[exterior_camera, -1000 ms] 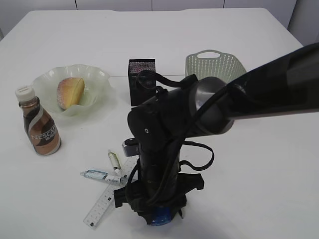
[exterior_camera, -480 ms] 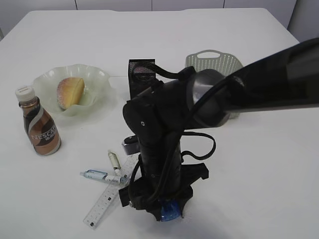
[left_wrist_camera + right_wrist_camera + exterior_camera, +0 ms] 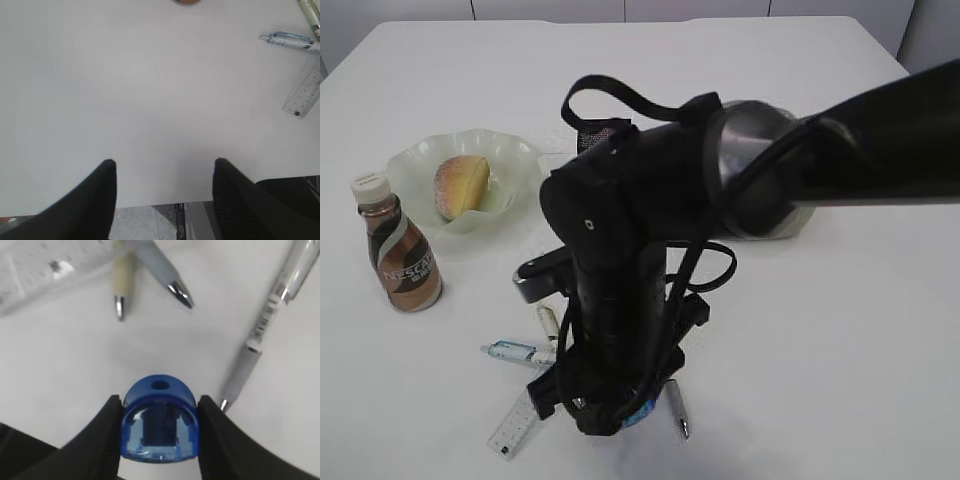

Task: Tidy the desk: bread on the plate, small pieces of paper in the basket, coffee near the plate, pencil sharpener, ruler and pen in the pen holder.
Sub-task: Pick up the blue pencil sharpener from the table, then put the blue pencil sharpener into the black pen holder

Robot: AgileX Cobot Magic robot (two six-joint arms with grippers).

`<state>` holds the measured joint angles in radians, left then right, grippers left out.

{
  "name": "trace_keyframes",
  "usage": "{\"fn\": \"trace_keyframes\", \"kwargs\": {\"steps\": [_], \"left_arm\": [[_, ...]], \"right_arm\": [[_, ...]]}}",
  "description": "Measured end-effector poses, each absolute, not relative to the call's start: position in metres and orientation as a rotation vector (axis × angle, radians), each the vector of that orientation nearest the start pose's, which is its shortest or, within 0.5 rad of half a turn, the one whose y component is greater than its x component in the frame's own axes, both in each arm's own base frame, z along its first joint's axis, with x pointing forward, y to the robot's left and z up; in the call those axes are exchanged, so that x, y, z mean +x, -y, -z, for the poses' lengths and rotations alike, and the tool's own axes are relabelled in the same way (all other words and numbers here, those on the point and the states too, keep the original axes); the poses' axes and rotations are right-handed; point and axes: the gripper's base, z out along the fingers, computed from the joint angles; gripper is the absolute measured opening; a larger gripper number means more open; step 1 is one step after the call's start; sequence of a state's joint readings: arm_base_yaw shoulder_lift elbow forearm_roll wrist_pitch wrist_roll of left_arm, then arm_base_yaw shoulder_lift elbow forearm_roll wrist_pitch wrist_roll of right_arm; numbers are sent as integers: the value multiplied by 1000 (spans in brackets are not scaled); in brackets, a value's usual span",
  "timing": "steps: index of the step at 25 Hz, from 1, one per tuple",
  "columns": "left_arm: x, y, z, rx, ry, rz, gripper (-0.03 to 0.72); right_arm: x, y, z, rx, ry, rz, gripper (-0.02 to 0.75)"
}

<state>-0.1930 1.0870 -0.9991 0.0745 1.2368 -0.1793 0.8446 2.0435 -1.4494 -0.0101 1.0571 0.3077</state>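
The right arm reaches in from the right and bends steeply down, its wrist vertical and the right claw low over the tabletop — fingers clamped on both sides of a blue pencil sharpener. The left claw hangs spread wide, holding nothing.

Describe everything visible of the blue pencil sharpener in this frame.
The pencil sharpener is a small dome-shaped piece of translucent blue plastic with a round hole at its top and a darker inner block showing through the shell. It sits clamped between the two black fingers of the right gripper, one pressed on each flat side. It is lifted off the white desk. In the exterior view only a sliver of blue shows beneath the arm.
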Motion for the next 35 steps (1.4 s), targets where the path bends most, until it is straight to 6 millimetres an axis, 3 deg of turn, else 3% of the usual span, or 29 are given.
{"fn": "trace_keyframes", "kwargs": {"steps": [5, 9, 14, 19, 22, 29, 35], "left_arm": [[181, 29, -327, 37, -2800, -15, 442], [181, 29, -327, 37, -2800, -15, 442], [181, 29, -327, 37, -2800, -15, 442], [181, 29, -327, 36, -2801, -7, 442], [181, 31, -327, 32, -2804, 15, 442], [181, 32, -327, 29, -2806, 30, 442], [181, 32, -327, 29, -2806, 30, 442]], "right_arm": [[252, -302, -199, -978, -2839, -110, 295], [251, -300, -240, -1030, -2629, -209, 295], [252, -289, -295, -1051, -2287, -225, 295], [247, -271, -331, -1039, -2007, -213, 295], [252, -261, -338, -1014, -1931, -197, 295], [301, -223, -347, -750, -1838, -232, 294], [341, -209, -332, -648, -1741, -262, 294]]}}
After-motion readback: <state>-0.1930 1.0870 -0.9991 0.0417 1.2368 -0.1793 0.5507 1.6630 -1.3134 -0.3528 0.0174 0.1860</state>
